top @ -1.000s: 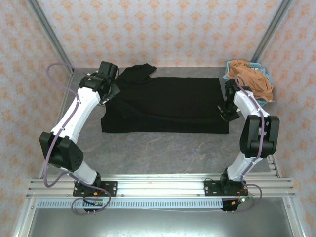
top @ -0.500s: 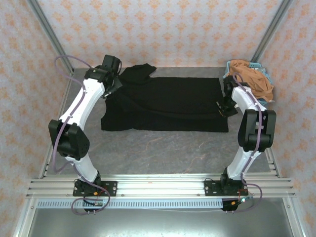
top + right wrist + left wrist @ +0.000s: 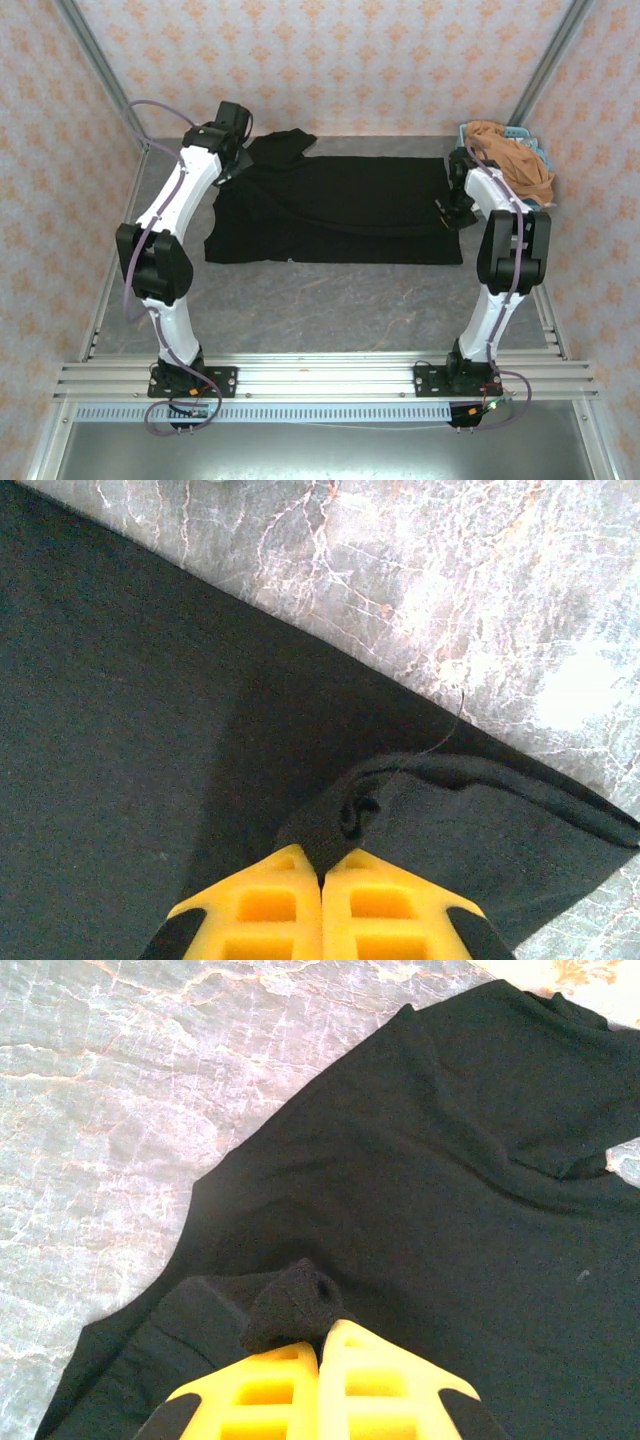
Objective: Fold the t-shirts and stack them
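**Black shirt pinched at both ends**

The black t-shirt (image 3: 340, 205) lies spread, partly folded, plain side up on the far half of the grey worktop (image 3: 330, 300). The left fingers (image 3: 370, 1360) are clamped on a bunch of cloth near its sleeve. The right fingers (image 3: 390, 890) are clamped on its doubled edge. The orange t-shirt (image 3: 515, 165) lies crumpled at far right.

**Top external view.** The scene was viewed from above and behind the arm bases (image 3: 190, 380). The camera was directed down and forward, so that the whole counter (image 3: 330, 300) was taken in as far as the patterned back wall (image 3: 330, 60).

**Left wrist view.** The black t-shirt (image 3: 450, 1160) and the marbled counter were seen at close range, looking down past the left gripper (image 3: 319, 1332).

**Right wrist view.** The same cloth was framed equally closely past the right gripper (image 3: 322, 855).

The black t-shirt and the counter were shared by all three views.
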`<move>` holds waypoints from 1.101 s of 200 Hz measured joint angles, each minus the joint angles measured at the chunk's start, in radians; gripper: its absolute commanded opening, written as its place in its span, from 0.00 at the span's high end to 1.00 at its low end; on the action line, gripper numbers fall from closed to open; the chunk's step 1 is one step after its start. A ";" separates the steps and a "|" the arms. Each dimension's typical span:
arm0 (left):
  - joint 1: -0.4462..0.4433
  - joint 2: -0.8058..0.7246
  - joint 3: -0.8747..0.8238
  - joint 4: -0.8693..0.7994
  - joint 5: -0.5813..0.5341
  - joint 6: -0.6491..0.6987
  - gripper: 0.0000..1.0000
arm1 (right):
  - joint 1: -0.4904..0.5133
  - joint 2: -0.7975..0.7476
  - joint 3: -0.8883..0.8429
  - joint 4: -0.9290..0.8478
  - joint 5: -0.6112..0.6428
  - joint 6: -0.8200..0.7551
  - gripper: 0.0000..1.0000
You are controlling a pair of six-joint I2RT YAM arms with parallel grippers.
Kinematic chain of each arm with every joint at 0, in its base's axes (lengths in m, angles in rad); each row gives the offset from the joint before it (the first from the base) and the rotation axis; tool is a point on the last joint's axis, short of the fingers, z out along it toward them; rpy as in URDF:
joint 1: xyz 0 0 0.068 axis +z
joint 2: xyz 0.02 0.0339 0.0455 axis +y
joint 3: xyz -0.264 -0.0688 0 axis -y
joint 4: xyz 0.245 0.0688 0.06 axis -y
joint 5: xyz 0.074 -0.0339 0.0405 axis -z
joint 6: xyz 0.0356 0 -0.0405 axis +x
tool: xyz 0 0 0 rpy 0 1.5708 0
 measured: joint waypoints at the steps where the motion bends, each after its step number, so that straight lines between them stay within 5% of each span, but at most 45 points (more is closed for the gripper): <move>1: 0.000 0.002 0.001 0.000 0.001 0.000 1.00 | 0.000 0.002 0.002 0.000 0.000 0.000 1.00; 20: 0.010 0.058 0.039 0.006 0.026 0.015 0.97 | 0.000 0.027 0.030 0.000 0.003 -0.005 0.75; 42: 0.027 0.154 0.128 -0.003 0.061 0.042 0.44 | 0.000 0.039 0.054 -0.001 0.011 -0.029 0.49; 55: 0.041 0.187 0.149 -0.002 0.078 0.052 0.30 | 0.000 0.038 0.074 -0.004 0.019 -0.050 0.42; 88: 0.083 0.112 0.035 -0.009 0.105 0.055 0.30 | -0.001 -0.044 0.036 0.003 0.027 -0.099 0.32; 144: 0.214 -0.339 -0.613 0.022 0.274 -0.020 0.32 | -0.019 -0.392 -0.351 0.040 -0.006 -0.152 0.29; 180: 0.269 -0.347 -0.869 0.140 0.397 -0.093 0.34 | -0.085 -0.424 -0.542 0.114 -0.080 -0.179 0.29; 220: 0.302 -0.295 -0.905 0.249 0.430 -0.133 0.44 | -0.124 -0.406 -0.585 0.178 -0.124 -0.197 0.32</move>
